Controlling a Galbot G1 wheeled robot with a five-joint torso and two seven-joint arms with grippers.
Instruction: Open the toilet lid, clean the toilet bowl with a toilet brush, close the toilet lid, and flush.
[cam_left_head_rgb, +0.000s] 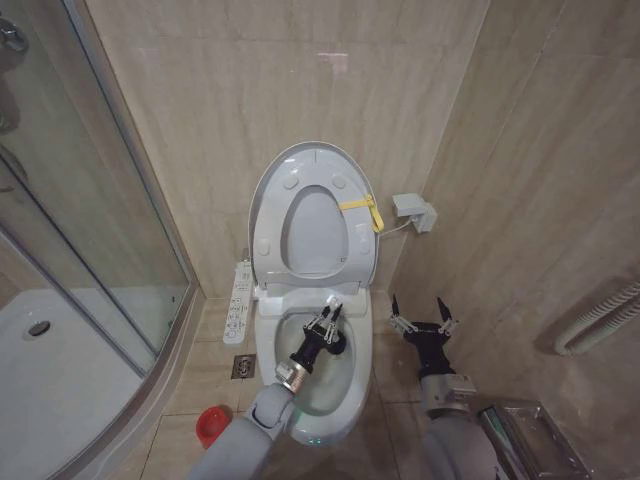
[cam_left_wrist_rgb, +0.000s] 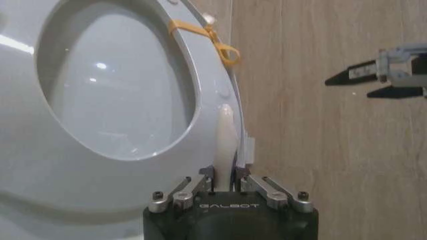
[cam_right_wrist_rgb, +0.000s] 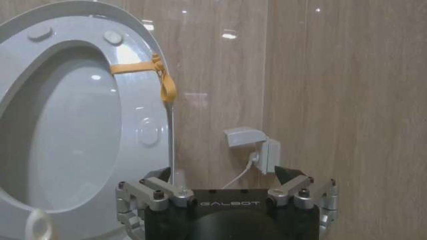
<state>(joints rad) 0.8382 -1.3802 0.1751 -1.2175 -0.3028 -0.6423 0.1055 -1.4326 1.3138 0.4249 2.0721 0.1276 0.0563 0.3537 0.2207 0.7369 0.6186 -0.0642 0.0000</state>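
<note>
Head view: left gripper holds brush over bowl

Left gripper (cam_left_head_rgb: 330, 318) sits above the bowl (cam_left_head_rgb: 345, 385), fingers clamped on the brush (cam_left_wrist_rgb: 225, 145); the white handle runs out from between the fingertips toward the raised seat. Lid (cam_left_head_rgb: 275, 180) is up against the far wall, a yellow strap (cam_left_head_rgb: 362, 208) looped round the seat. Right gripper (cam_left_head_rgb: 424, 315) hangs right of the bowl, fingers spread, holding nothing. Red holder (cam_left_head_rgb: 211, 427) stands on the floor, near left.
</note>
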